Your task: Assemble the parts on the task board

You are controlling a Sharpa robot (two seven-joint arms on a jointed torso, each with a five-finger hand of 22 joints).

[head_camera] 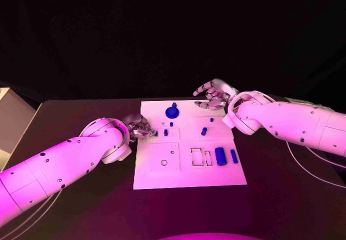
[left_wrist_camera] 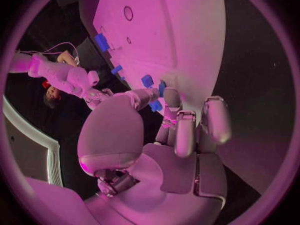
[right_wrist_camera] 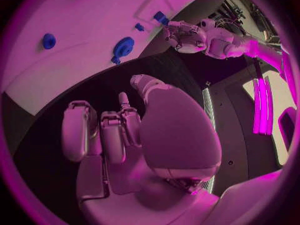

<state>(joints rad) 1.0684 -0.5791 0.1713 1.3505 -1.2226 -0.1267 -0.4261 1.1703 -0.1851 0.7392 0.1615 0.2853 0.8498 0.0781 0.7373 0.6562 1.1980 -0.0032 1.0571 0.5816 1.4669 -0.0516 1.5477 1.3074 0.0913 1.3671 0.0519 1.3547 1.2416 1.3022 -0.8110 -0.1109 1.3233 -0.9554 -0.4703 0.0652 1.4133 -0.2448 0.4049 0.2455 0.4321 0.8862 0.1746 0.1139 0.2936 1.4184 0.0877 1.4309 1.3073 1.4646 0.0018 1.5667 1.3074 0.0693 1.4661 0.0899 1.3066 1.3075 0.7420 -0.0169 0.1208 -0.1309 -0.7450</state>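
White task board (head_camera: 189,170) lies in middle of black bench (head_camera: 288,200). Blue parts spread on it: round piece (head_camera: 172,111) near far edge, cylinder (head_camera: 220,156) beside outlined slots, ready for fitting. Left hand (head_camera: 140,129) at board's left edge, pinches small blue part (left_wrist_camera: 156,105), probably to carry to its slot. Right hand (head_camera: 213,95) hovers past far edge, fingers apart, holds nothing.

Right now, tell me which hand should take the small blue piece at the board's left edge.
Left. The left hand is at the task board's left edge, its fingertips right beside the small blue piece. The right hand hovers beyond the far right corner, apparently empty, farther from that piece.
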